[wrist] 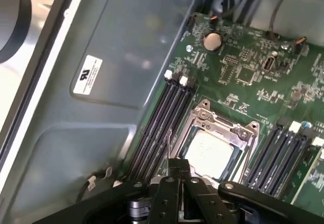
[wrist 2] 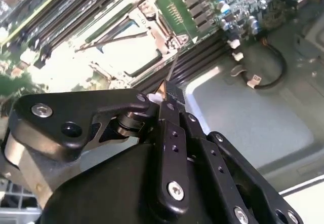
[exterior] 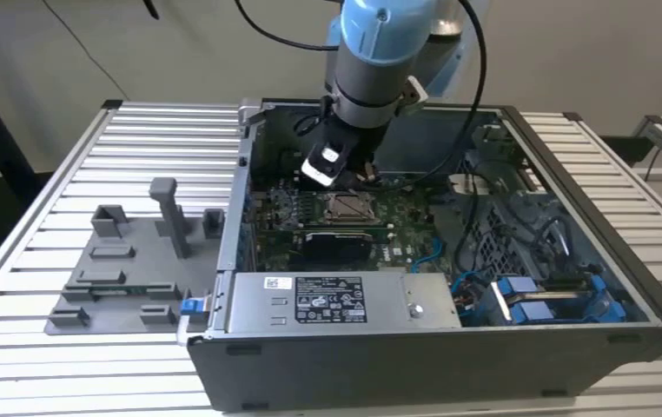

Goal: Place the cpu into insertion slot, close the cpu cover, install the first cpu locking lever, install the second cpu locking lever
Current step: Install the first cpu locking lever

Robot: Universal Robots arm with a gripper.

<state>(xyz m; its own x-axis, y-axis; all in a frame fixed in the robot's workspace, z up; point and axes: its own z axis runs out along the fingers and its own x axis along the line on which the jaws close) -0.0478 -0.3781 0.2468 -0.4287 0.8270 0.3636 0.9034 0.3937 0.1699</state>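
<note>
Gripper (wrist: 178, 165) low inside open PC case (exterior: 609, 261); fingers look pressed together in both wrist views. Thin lever (wrist: 168, 143) rises right from the fingertips (wrist 2: 169, 95), touching them. Can't tell if it's pinched or just pushed.

Just beyond the tips, to one side of the lever: slot (wrist: 188, 138) on green board (wrist: 243, 72). Cpu (wrist: 208, 148) sits flat in the slot, pale top showing. Cover (wrist: 223, 126) is down over the cpu, its frame around the chip's edges. In the second wrist view the cpu (wrist 2: 119, 54) is washed out by glare.

On the lever's other side, near the tips: black memory slots (wrist: 157, 127), running alongside the slot. Past those, the bare grey case wall (wrist: 116, 46).

Exterior view: gripper (exterior: 348, 174) hangs just behind the cpu (exterior: 348, 207). Farther off, in front of the board, a power supply (exterior: 331, 300). Well apart, outside the case at the exterior view's left, a grey fixture (exterior: 122, 261) on a slatted table (exterior: 64, 165).
</note>
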